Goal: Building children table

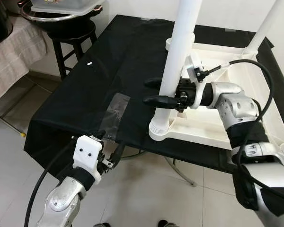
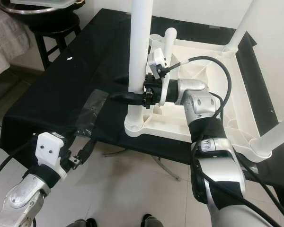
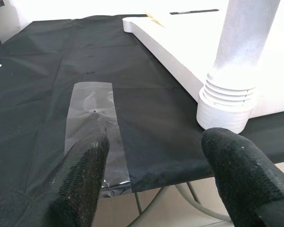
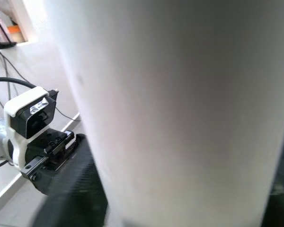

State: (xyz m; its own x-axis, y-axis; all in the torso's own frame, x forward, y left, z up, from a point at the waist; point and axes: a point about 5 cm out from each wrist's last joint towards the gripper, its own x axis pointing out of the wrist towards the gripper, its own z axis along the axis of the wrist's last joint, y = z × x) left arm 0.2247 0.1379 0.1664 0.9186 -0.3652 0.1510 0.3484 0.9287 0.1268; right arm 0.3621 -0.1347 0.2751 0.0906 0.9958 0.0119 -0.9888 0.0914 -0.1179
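Note:
A white children's table (image 1: 206, 127) lies upside down on the black-covered work table (image 1: 80, 99). Its near-left leg (image 1: 180, 47) stands upright in a ribbed corner socket (image 1: 160, 130). My right gripper (image 1: 147, 91) is shut on this leg a little above the socket, its black fingers passing either side. In the right wrist view the leg (image 4: 180, 104) is pressed close against the camera. Other legs stand at the far right corner (image 1: 266, 26) and the near right corner (image 2: 280, 136). My left gripper (image 3: 154, 142) hangs open and holds nothing, low in front of the work table's near edge.
A strip of clear tape (image 3: 92, 118) lies on the black cloth near the front edge. A dark stool (image 1: 71, 40) carrying a black pan stands at the back left, beside a cloth-covered surface (image 1: 12, 52). Tiled floor (image 1: 146, 194) lies in front.

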